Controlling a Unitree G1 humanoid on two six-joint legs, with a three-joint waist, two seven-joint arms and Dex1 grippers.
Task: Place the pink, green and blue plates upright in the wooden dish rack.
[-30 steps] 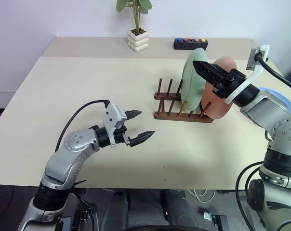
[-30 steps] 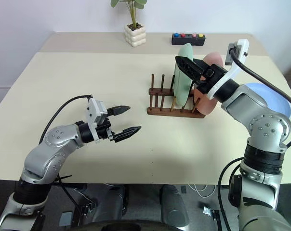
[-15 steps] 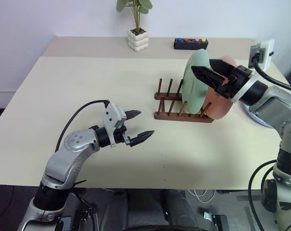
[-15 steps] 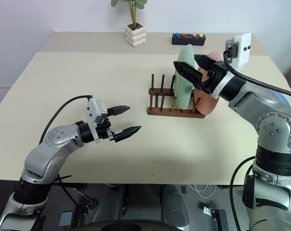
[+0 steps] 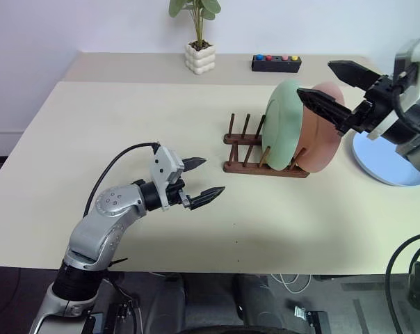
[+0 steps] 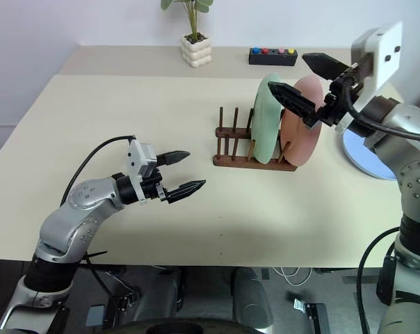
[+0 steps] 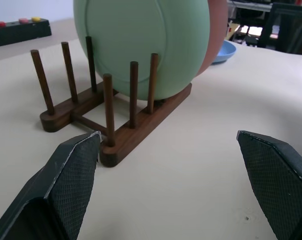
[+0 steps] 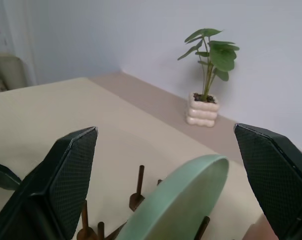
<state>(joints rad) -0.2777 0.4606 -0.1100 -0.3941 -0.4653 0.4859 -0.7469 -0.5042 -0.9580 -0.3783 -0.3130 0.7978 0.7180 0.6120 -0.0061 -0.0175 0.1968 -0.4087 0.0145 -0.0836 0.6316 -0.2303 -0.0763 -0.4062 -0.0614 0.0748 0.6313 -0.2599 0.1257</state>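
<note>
The wooden dish rack (image 5: 264,154) sits on the beige counter (image 5: 126,125), its two rails running left to right across the view, pegs pointing straight up. The green plate (image 5: 283,125) stands on edge between the pegs at the rack's right end, face turned toward the left gripper, leaning a touch to the right. Just behind it the pink plate (image 5: 321,139) stands upright too, nearly parallel; whether the two plates touch is hard to tell. The blue plate (image 5: 384,161) lies flat on the counter, well to the right of the rack. The right gripper (image 5: 335,90) hangs above the standing plates, fingers spread wide, holding nothing. The left gripper (image 5: 199,181) hovers over the counter left of the rack, also wide apart and empty, pointing toward the rack.
</note>
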